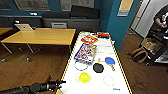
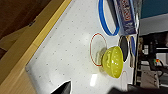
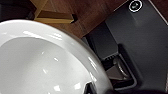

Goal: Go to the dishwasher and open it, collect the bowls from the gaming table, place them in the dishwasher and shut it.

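The gaming table [image 1: 72, 82] has a white top and yellow sides and runs away from me. A yellow bowl [image 1: 83, 77] sits on its near end, inside a red ring [image 2: 96, 37], and looks tilted in the left wrist view [image 2: 113, 61]. My left gripper [image 1: 60, 82] reaches in at the table's near left corner, open and empty, a short way from the bowl. One dark fingertip [image 2: 65, 87] hovers over the white top. A white bowl [image 3: 37, 60] hangs above the wooden floor and my dark base, with my right gripper [image 3: 88, 89] shut on its rim.
On the table lie a black paddle [image 1: 98, 67], a blue paddle [image 1: 110, 60], a blue ring [image 1: 81, 65], a game box [image 1: 85, 53] and a clear ring [image 1: 108, 80]. Yellow desks [image 1: 42, 36] stand left. A person [image 1: 161, 18] and bags [image 1: 138, 53] are right.
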Motion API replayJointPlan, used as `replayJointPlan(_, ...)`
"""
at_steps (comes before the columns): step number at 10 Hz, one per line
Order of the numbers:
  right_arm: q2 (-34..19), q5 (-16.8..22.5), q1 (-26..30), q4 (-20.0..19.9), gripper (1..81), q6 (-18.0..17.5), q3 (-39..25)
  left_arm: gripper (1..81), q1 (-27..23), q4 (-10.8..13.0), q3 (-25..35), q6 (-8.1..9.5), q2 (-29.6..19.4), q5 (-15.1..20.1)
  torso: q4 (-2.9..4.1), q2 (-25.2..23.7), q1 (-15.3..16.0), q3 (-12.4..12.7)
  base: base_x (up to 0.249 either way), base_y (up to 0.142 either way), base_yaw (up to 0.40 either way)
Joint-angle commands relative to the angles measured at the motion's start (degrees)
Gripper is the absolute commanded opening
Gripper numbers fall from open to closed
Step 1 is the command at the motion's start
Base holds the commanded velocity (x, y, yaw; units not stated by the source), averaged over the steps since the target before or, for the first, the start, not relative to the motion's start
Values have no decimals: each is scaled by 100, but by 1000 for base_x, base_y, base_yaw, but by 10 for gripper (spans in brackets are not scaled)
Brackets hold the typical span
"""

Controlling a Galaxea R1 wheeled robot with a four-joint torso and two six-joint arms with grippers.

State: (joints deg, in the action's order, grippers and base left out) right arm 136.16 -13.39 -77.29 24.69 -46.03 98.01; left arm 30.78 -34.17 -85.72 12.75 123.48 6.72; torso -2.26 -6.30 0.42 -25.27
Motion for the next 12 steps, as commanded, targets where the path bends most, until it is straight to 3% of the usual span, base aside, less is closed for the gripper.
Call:
replayJointPlan(1, -191, 275, 235, 151, 10, 24, -152, 811, -972, -90, 13, 43, -43, 488, 0, 0, 0, 0, 0, 0, 0)
replayJointPlan(7, -147, 284, 244, 151, 10, 24, -108, 811, -955, 104, -735, 34, 696, 743, 0, 0, 0, 0, 0, 0, 0)
replayJointPlan(9, -95, 284, 244, 151, 10, 24, -38, 811, -920, -72, -823, 96, 766, 726, 0, 2, 2, -2, 0, 0, 0)
replayJointPlan(12, -16, 284, 244, 194, 10, 15, 94, 811, -614, -11, -1192, 104, 995, 726, 0, 2, 2, -2, 0, 0, 0)
